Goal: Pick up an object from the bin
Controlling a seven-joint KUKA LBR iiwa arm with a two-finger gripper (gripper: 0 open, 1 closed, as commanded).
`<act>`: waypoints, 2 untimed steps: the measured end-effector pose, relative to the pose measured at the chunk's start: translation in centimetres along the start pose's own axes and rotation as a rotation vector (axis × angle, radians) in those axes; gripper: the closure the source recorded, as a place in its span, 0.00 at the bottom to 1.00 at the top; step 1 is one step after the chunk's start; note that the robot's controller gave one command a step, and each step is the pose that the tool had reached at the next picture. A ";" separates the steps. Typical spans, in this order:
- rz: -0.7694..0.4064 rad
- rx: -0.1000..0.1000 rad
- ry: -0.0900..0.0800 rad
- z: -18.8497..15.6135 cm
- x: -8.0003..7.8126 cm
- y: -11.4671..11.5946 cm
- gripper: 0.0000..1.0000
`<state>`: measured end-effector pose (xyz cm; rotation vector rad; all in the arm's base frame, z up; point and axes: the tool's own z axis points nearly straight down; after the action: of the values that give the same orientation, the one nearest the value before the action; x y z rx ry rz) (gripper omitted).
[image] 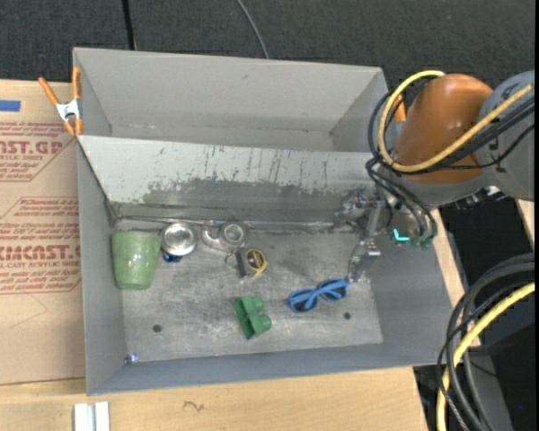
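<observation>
My gripper (360,263) hangs at the right side of the bin, its fingers pointing down just above and to the right of a pair of blue glasses (318,295) that lies on the bin floor. A thin finger shows near the glasses' right end, and nothing is visible between the fingers. A green block-like toy (251,317) lies to the left of the glasses near the front. A small round brass and dark object (251,262) sits near the middle of the floor.
Along the back of the floor lie a metal ring piece (225,235), a silver can end-on (177,240) and a pale green cup on its side (135,258) at the far left. The arm with its orange cover and cables stands over the bin's right wall.
</observation>
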<state>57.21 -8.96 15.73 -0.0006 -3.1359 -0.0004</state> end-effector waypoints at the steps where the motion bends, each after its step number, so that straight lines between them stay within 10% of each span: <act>1: -0.142 0.001 -0.013 8.7 2.9 2.7 0.00; 2: -0.200 0.000 -0.006 5.7 5.6 4.3 0.00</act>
<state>51.60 -4.66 10.07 0.3128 -3.1261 -0.0011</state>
